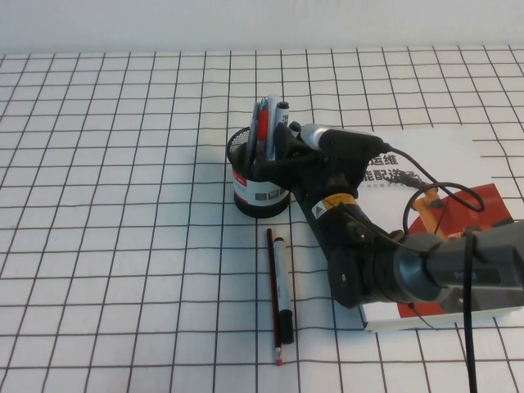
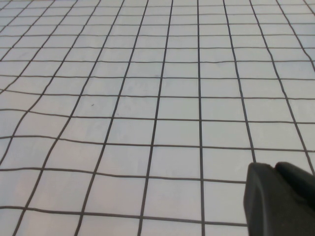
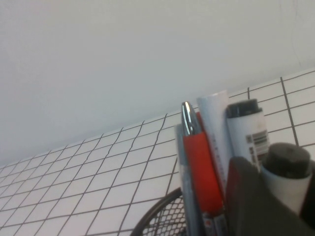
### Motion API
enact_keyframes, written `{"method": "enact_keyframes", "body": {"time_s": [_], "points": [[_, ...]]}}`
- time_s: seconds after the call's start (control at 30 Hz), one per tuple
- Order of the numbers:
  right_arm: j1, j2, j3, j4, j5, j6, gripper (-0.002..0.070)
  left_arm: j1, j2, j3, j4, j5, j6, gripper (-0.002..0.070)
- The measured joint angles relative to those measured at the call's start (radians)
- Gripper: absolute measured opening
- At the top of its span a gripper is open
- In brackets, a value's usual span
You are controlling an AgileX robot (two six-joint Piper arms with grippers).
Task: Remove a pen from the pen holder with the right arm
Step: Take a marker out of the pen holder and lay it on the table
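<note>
Black mesh pen holder (image 1: 260, 192) holds a barcoded marker (image 3: 248, 132); right claw (image 1: 285, 151) there, left claw (image 2: 283, 196) over gridded table (image 2: 147, 98), states unclear.

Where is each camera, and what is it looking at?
High view: raised on the robot's side, looking down at the table; right arm shows, right gripper at the pen holder.
Left wrist view: on the left arm, facing the table; left gripper's edge shows above it.
Right wrist view: on the right arm, facing the pens; gripper's edge shows.
Shared: high and right wrist both see the red pen.
</note>
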Motion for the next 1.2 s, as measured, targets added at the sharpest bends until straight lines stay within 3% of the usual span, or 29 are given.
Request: {"method": "enact_keyframes", "body": {"time_s": [0.67, 0.87, 1.2], "points": [[0.000, -0.242, 0.000, -0.071, 0.192, -0.089, 0.0123, 0.000, 0.000, 0.000, 0.000, 0.000, 0.000, -0.0003], [0.000, -0.410, 0.000, -0.089, 0.431, -0.185, 0.0123, 0.000, 0.000, 0.000, 0.000, 0.000, 0.000, -0.0003], [0.000, -0.656, -0.044, -0.101, 1.075, -0.284, 0.0123, 0.000, 0.000, 0.000, 0.000, 0.000, 0.000, -0.0003]]}}
